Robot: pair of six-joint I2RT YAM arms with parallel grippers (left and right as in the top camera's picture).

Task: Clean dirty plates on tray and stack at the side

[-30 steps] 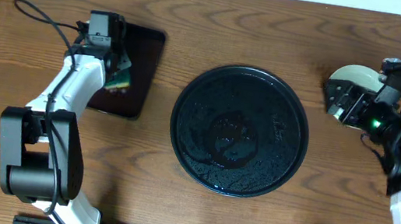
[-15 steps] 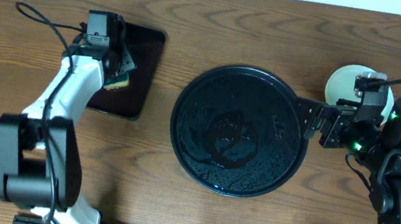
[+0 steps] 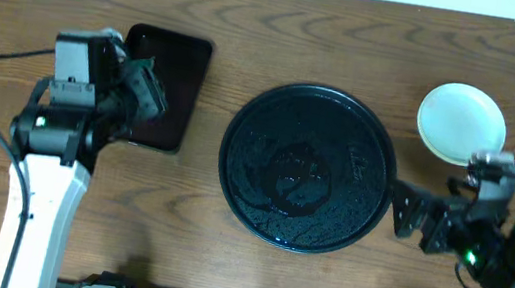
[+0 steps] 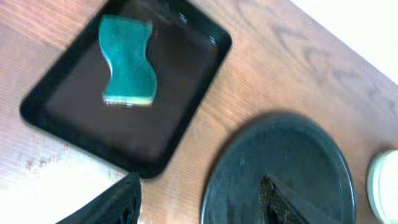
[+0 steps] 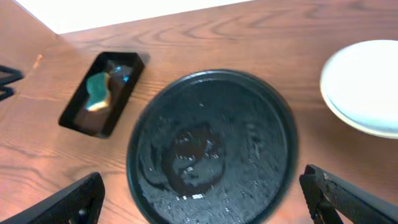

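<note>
The round black tray point(image 3: 307, 167) sits mid-table, wet and with no plate on it; it also shows in the left wrist view point(image 4: 280, 168) and the right wrist view point(image 5: 211, 146). The plates point(image 3: 460, 122) sit as a pale stack on the bare wood to the tray's upper right, with no red smear showing on top; the stack also shows in the right wrist view point(image 5: 367, 87). My left gripper point(image 3: 148, 98) is open and empty above the rectangular tray. My right gripper point(image 3: 408, 211) is open and empty, just right of the round tray and below the plates.
A small rectangular black tray point(image 4: 186, 81) lies left of the round tray and holds the green sponge point(image 4: 127, 60). A strip of bare wood separates the two trays. The table's far edge runs along the top of the overhead view.
My left arm let go of the sponge in the rectangular tray and lifted up. My right arm moved away from the plates toward the table's front.
</note>
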